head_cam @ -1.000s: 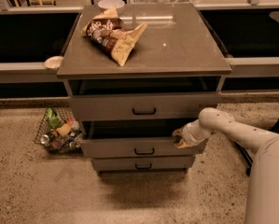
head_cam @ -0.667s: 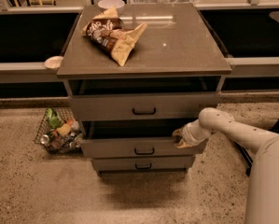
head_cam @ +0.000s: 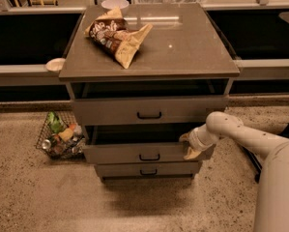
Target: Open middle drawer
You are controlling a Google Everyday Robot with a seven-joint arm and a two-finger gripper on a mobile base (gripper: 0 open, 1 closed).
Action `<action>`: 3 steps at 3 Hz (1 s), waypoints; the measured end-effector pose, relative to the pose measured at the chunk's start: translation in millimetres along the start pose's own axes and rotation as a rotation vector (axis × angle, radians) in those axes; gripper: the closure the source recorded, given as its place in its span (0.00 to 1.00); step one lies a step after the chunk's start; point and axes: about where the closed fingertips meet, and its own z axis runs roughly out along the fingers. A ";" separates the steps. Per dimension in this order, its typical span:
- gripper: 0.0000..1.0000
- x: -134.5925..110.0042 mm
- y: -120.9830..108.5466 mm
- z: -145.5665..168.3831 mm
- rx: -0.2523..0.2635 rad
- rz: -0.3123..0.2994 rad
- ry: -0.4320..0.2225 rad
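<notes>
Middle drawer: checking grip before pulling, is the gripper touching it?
Cannot tell: camera view shows gripper overlapping middle drawer at its right end, contact hidden.

from my seat the table [head_cam: 192, 47] top reads as smooth grey laminate with a soft sheen, catching a streak of light near the back. the middle drawer [head_cam: 120, 153] front is matt, flat grey-taupe; its bar handle [head_cam: 149, 157] is black and dull, like painted metal. the tool [head_cam: 188, 146], at the right end of that drawer's front, looks tan and rubbery against the arm [head_cam: 250, 139], a smooth off-white plastic shell. the snack bag [head_cam: 116, 35] is crinkled, slightly glossy. the basket [head_cam: 42, 137] is thin wire. the floor [head_cam: 37, 197] is speckled, polished stone.
</notes>
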 end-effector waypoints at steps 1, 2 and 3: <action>0.00 -1.8 1.2 0.9 -0.006 0.001 -0.005; 0.00 -5.5 3.8 2.5 -0.018 0.004 -0.015; 0.00 -13.3 13.2 3.1 -0.085 0.054 -0.055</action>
